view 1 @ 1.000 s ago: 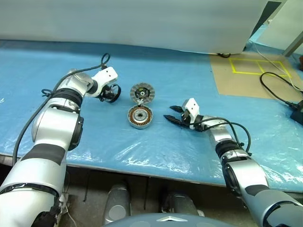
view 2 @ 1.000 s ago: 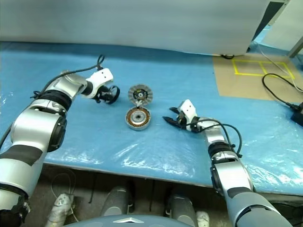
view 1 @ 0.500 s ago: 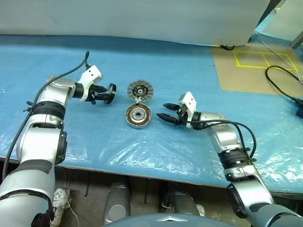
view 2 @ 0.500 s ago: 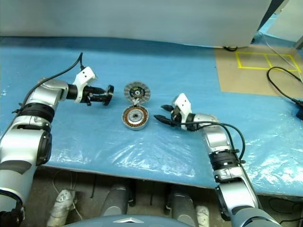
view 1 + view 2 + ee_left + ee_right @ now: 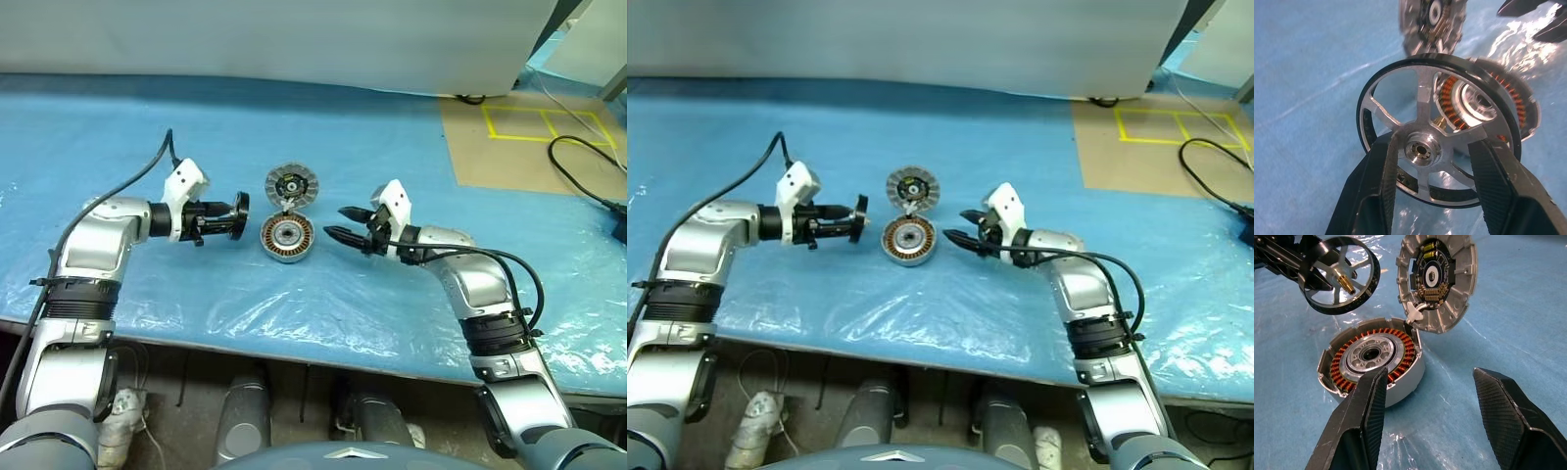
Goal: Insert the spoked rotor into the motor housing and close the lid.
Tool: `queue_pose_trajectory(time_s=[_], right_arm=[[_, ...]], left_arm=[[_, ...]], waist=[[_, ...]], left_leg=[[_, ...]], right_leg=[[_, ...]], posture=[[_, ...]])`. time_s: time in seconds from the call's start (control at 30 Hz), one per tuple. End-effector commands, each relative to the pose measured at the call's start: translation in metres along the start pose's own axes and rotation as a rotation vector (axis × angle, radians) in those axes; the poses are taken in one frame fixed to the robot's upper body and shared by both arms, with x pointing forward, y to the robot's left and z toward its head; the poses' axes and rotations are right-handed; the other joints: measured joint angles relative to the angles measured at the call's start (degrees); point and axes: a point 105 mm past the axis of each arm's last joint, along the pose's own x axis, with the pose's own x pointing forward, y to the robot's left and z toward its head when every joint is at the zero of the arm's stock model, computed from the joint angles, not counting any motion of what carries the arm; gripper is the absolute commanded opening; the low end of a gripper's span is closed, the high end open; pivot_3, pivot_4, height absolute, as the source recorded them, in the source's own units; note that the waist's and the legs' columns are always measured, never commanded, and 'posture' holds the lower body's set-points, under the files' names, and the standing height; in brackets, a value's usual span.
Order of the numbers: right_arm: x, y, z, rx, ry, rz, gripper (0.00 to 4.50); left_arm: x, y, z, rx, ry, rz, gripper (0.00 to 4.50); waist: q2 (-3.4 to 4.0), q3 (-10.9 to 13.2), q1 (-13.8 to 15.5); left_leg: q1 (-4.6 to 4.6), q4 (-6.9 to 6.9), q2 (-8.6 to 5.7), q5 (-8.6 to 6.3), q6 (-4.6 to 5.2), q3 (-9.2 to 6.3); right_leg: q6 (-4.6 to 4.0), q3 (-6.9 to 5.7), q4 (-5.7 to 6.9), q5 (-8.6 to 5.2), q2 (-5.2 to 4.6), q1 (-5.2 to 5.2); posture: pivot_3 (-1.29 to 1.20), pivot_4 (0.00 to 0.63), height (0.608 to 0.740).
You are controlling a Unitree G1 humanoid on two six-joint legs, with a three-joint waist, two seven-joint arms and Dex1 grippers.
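Drawn back nearer, left gripper (image 5: 233,216) pinching spoked rotor (image 5: 1437,141) beside motor housing (image 5: 287,237); right gripper (image 5: 338,222) raised, spread; insertion pending.

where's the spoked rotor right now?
The spoked rotor is clamped in the left gripper, held on edge above the blue sheet, just left of the open motor housing, with the lid lying behind the housing.

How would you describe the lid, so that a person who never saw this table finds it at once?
On the blue-covered table, find the motor housing with copper coils, between the two arms. The lid is the round grey disc propped open at its far edge. Unlike the spoked rotor, it shows a small circuit board, not open spokes.
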Motion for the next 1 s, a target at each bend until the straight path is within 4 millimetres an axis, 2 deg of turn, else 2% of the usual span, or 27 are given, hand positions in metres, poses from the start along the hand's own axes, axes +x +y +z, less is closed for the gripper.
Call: queue_pose_trajectory(time_s=[0.03,0.27,0.33,0.6,0.77,1.0], right_arm=[[-0.010,-0.002,0.024,-0.039,-0.081,0.009,2.90],[-0.025,0.003,0.035,-0.103,-0.116,0.087,2.90],[-0.026,0.002,0.036,-0.109,-0.116,0.081,2.90],[-0.020,0.007,0.024,-0.105,-0.088,0.070,2.90],[-0.018,0.007,0.017,-0.112,-0.062,0.064,2.90],[-0.015,0.006,0.016,-0.120,-0.057,0.051,2.90]], left_arm=[[-0.012,-0.014,0.019,0.030,-0.074,-0.030,1.86],[0.000,-0.044,0.002,0.008,-0.088,-0.122,1.86],[0.006,-0.045,-0.004,-0.003,-0.103,-0.106,1.86],[0.021,-0.048,0.001,-0.032,-0.236,-0.081,1.86],[0.027,-0.042,-0.007,-0.059,-0.226,-0.056,1.86],[0.033,-0.035,-0.012,-0.050,-0.187,-0.041,1.86]], waist=[[0.01,0.0,0.0],[0.04,0.0,-0.4],[0.04,0.0,-0.5],[0.08,0.0,-0.8],[0.09,0.0,-1.2],[0.11,-0.1,-1.2]], left_leg=[[0.00,0.00,-0.01,0.00,0.00,0.00],[0.02,0.13,-0.05,0.01,0.01,-0.06],[0.06,0.25,-0.04,0.00,0.01,-0.11],[0.30,0.50,-0.04,0.00,0.02,-0.18],[0.29,0.53,-0.04,0.01,0.03,-0.23],[0.29,0.68,-0.05,0.00,0.04,-0.29]], right_leg=[[0.01,0.01,0.00,0.01,0.00,0.00],[0.04,0.05,0.15,0.02,0.02,0.02],[0.04,0.04,0.20,0.02,0.02,0.11],[-0.12,0.03,0.25,-0.07,0.01,0.47],[0.07,0.03,0.31,0.04,0.02,0.46],[0.07,0.02,0.41,0.04,0.01,0.49]], posture=[[0.00,0.150,0.740],[0.00,0.150,0.740],[0.00,0.150,0.740],[0.00,0.150,0.740],[0.00,0.150,0.740],[0.00,0.150,0.740]])
